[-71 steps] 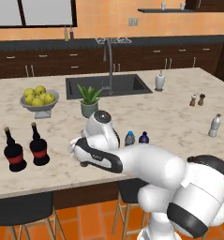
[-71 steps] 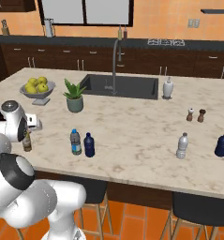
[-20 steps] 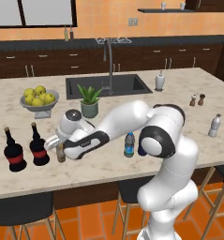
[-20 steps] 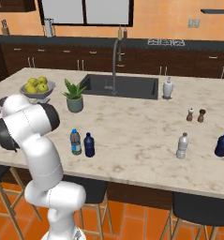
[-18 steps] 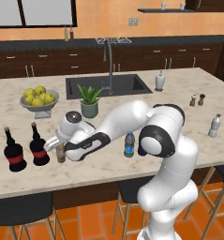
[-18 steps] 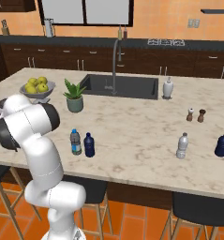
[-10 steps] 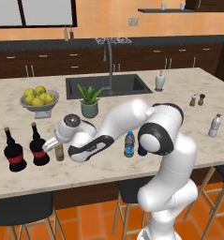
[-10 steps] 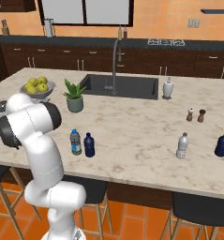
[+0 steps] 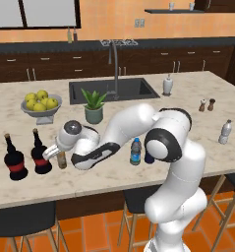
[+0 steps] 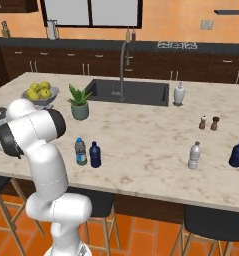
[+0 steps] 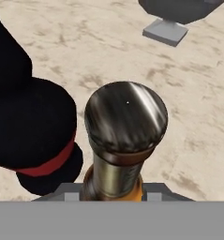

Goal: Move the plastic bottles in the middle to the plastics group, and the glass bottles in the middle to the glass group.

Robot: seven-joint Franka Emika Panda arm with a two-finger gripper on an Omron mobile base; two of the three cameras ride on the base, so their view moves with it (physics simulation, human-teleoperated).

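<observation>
Amber glass bottle [image 9: 62, 159] is standing on the marble worktop [image 9: 197, 128] just beside the nearer of the two black bottles [image 9: 39, 153], so the glass drop-off looks like the step in hand. Jaws [image 9: 51, 152] are sitting narrow at its neck, apparently gripping it. Next move, I'd say: let go, then lift straight up so the bottle isn't tipping into its black neighbour. The clear blue-label bottle [image 10: 80, 152] and dark blue bottle [image 10: 95, 154] are waiting mid-worktop, well apart from the pale plastic bottle [image 10: 194, 155] where they're going.
</observation>
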